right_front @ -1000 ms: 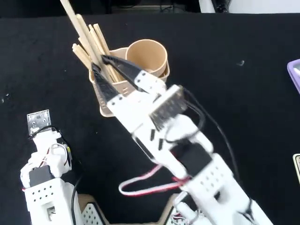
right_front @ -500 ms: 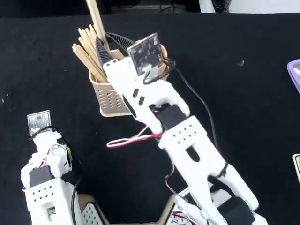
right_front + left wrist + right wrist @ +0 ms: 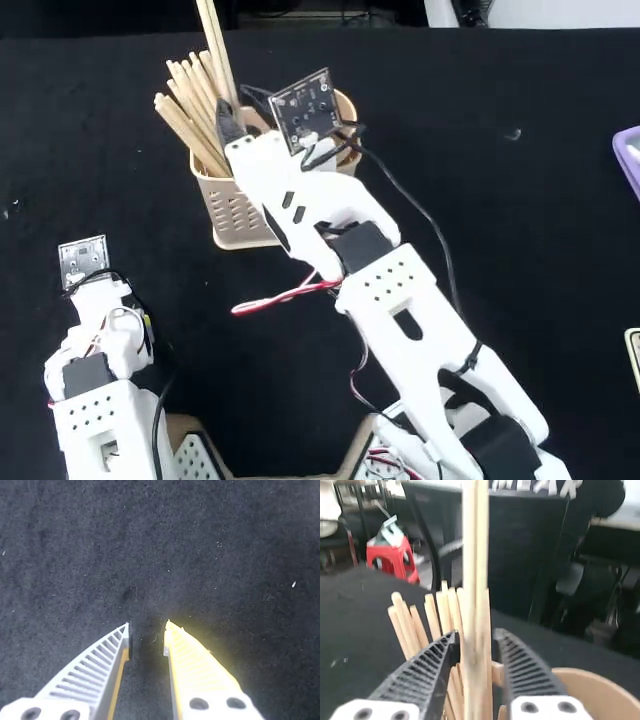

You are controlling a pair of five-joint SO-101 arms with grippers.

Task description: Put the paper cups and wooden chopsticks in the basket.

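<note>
A beige slotted basket [image 3: 235, 215] stands at the back left of the black table. Several wooden chopsticks [image 3: 185, 115] lean in it, and a paper cup [image 3: 347, 105] sits in its right side. My right gripper [image 3: 232, 118] hangs over the basket, opening around a pair of wooden chopsticks [image 3: 215, 40] held upright. In the right wrist view these chopsticks [image 3: 475, 555] rise between the fingers of the right gripper [image 3: 474, 640], with the cup's rim [image 3: 590, 685] below. My left gripper [image 3: 146, 632] points at bare black cloth, narrowly open with nothing between its fingers.
The left arm [image 3: 95, 330] sits folded at the front left. A purple object [image 3: 630, 155] shows at the right edge, and a small speck [image 3: 513, 133] lies on the cloth at the back right. Wide black cloth lies to the right of the basket.
The right arm swung from a tilt across the basket to a steeper stance above it. The held chopsticks went from leaning left to nearly upright, and the jaws widened. The left arm kept still.
</note>
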